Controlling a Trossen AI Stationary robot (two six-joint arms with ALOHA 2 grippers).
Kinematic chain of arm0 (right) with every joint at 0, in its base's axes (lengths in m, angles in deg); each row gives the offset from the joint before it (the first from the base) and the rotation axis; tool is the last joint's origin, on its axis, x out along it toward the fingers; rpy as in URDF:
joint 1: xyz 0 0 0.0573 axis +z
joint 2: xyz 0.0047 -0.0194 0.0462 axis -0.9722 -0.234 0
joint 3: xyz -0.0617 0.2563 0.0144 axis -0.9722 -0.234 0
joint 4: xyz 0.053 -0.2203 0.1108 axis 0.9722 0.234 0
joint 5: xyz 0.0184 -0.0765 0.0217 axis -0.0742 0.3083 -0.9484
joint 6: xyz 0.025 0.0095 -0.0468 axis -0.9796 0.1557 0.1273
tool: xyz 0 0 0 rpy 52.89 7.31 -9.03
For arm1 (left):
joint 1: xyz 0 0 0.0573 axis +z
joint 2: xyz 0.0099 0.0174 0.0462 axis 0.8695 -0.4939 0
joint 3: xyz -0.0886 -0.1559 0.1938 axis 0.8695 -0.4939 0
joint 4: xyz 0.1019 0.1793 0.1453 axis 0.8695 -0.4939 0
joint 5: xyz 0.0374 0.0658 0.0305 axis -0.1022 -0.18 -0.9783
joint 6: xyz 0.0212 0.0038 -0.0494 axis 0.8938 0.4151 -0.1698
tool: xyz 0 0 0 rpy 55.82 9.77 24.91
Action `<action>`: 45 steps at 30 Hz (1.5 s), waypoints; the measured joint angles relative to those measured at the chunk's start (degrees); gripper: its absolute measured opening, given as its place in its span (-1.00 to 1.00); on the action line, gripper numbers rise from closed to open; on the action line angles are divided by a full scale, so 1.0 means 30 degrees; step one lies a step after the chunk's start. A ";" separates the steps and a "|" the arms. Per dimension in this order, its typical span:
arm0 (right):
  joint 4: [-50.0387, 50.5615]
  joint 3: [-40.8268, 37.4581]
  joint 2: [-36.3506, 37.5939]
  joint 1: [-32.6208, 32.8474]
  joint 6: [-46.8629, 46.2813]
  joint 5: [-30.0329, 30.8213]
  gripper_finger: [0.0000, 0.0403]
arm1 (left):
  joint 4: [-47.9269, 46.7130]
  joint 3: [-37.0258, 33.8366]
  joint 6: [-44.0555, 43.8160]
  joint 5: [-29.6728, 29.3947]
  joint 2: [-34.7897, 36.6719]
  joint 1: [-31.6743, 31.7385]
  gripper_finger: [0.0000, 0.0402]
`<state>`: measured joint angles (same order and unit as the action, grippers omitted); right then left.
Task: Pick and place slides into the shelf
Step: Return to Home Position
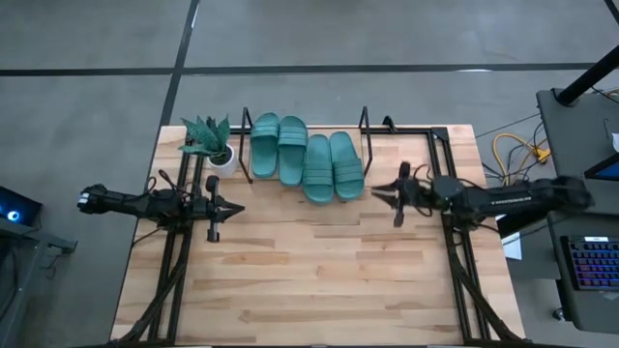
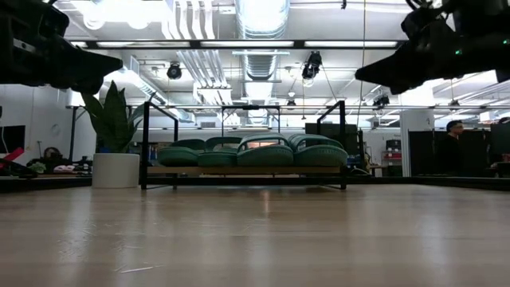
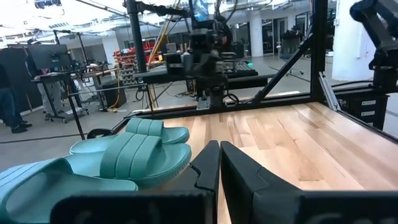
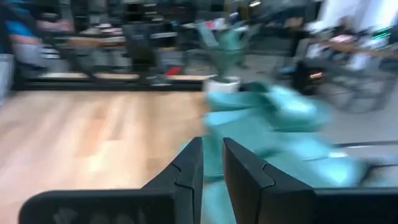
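All four teal-green rubber slide sandals (image 1: 292, 150) are on the low shelf with the light-wood board and thin black wire frame (image 2: 239, 170), which sits at the middle of the far edge of the pale wooden desk (image 1: 319, 280). They're packed side by side with their long axes running far edge to near edge. The two toward the right edge poke out a bit further to the near edge than the other two. None are left loose on the desk, so I'd call the placing done; what remains is just getting the arms clear.

The slides lie between the two arms and a touch further toward the far edge than either set of jaws. The right jaws are the nearer ones, just beside the outermost slide on the right-edge side, a narrow gap showing between them and nothing gripped. The left jaws are pressed together on nothing, sitting nearer the left edge, close to the small green potted plant in its white pot (image 1: 211, 143) that stands beside the shelf.

My guess is the right arm (image 1: 503, 198) has to back off toward its own edge without clipping the wire frame. The left arm (image 1: 145, 203) has more room.

Count: four slides, one shelf, one plant, two arms.
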<state>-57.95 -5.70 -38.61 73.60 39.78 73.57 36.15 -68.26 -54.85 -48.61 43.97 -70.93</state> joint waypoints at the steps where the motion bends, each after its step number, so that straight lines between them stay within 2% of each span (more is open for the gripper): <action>1: -0.0031 -0.0038 0.0183 -0.0630 0.0511 -0.0028 -0.74 | -0.0013 0.0000 0.0155 -0.0001 -0.0001 0.0000 -1.00; 4: 0.0150 -0.0241 0.1038 -0.1852 0.1846 -0.0027 -0.74 | -0.0006 -0.0007 0.0844 -0.0291 -0.0004 -0.0007 -1.00; 8: 0.1175 -0.0445 0.3142 -0.1934 0.1940 -0.0287 -0.74 | 0.0038 -0.0007 0.0853 -0.0766 0.0000 0.0007 -1.00; 12: 0.4756 -0.0350 0.5959 -0.1839 0.0890 -0.2885 -0.74 | 0.0030 -0.0015 0.0483 -0.0788 -0.0040 0.0007 -1.00; 17: 0.7497 -0.0510 0.8911 -0.1766 -0.1323 -0.5576 -0.74 | 0.0067 -0.0022 0.0473 -0.0941 -0.0014 0.0007 -1.00; 19: 0.8456 -0.0819 0.9869 -0.1545 -0.1214 -0.5528 -0.74 | 0.0096 -0.0022 0.0395 -0.0941 -0.0008 0.0000 -1.00; 24: 0.8284 -0.1693 1.2221 -0.0730 0.0959 -0.5537 -0.74 | 0.0142 -0.0029 -0.0563 -0.0993 -0.0004 -0.0007 -1.00; 28: 0.8419 -0.3061 1.3771 0.0111 0.0487 -0.5376 -0.74 | 0.0133 -0.0029 -0.1127 -0.0986 -0.0031 -0.0007 -1.00; 30: 0.8302 -0.3033 1.3294 0.0727 -0.0752 -0.5508 -0.74 | 0.0082 -0.0029 -0.2116 -0.0977 -0.0037 -0.0007 -1.00; 32: 0.8474 -0.3075 1.2823 0.1455 -0.0523 -0.5403 -0.74 | 0.0026 0.0022 -0.2490 -0.0855 -0.0142 -0.0007 -1.00; 37: 0.8695 -0.3082 1.1974 0.2655 0.0519 -0.1966 -0.74 | -0.0033 -0.0003 -0.3621 -0.0158 -0.0690 -0.0007 -1.00; 42: 0.8398 -0.3082 1.1757 0.2795 0.0831 -0.2037 -0.74 | -0.0091 0.0000 -0.4466 0.2196 -0.1431 -0.0008 -1.00; 45: 0.7952 -0.3082 1.1790 0.2795 0.1203 -0.2037 -0.74 | 0.0430 0.0052 -0.4417 0.2809 -0.1653 -0.0007 -1.00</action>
<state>-34.10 -14.94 -3.24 81.98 43.39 67.46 37.44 -68.10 -68.10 -40.19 39.01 -70.95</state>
